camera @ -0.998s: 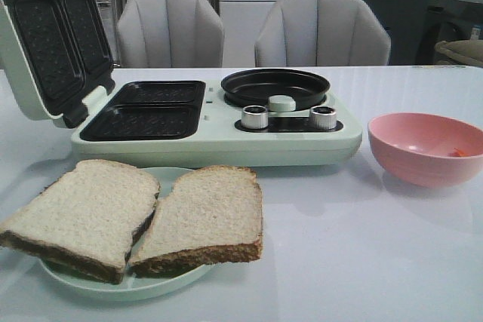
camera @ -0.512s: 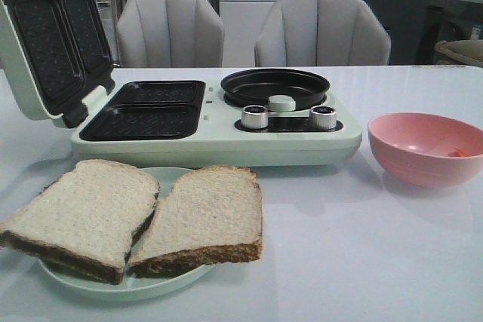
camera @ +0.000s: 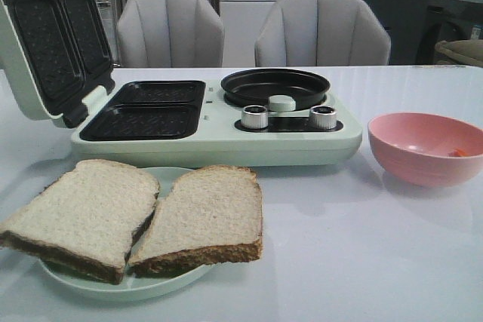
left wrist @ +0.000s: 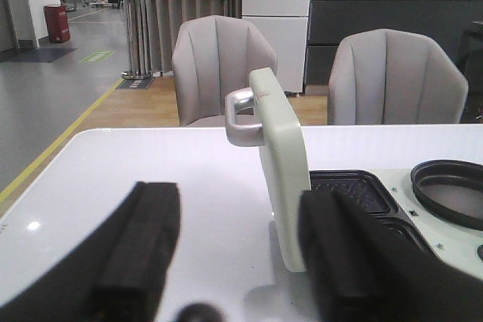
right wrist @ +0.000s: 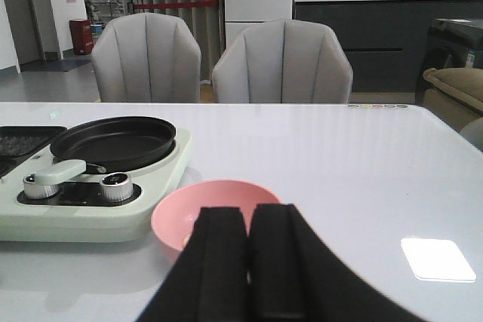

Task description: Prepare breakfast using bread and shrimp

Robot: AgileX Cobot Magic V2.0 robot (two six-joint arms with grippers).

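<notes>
Two slices of bread, one (camera: 83,213) on the left and one (camera: 204,216) beside it, lie on a pale green plate (camera: 162,283) at the table's front left. The shrimp (camera: 458,153) is a small orange speck inside the pink bowl (camera: 423,148) at the right. Neither gripper shows in the front view. In the left wrist view my left gripper (left wrist: 240,197) is open and holds nothing, above the table beside the raised lid (left wrist: 283,179) of the breakfast maker. My right gripper (right wrist: 247,216) is shut with nothing in it, just in front of the pink bowl (right wrist: 181,213), hiding the shrimp.
The pale green breakfast maker (camera: 219,133) stands behind the plate, its lid (camera: 45,43) tilted open at the left, with dark grill plates (camera: 147,111), a round black pan (camera: 275,84) and two knobs. Two grey chairs stand behind the table.
</notes>
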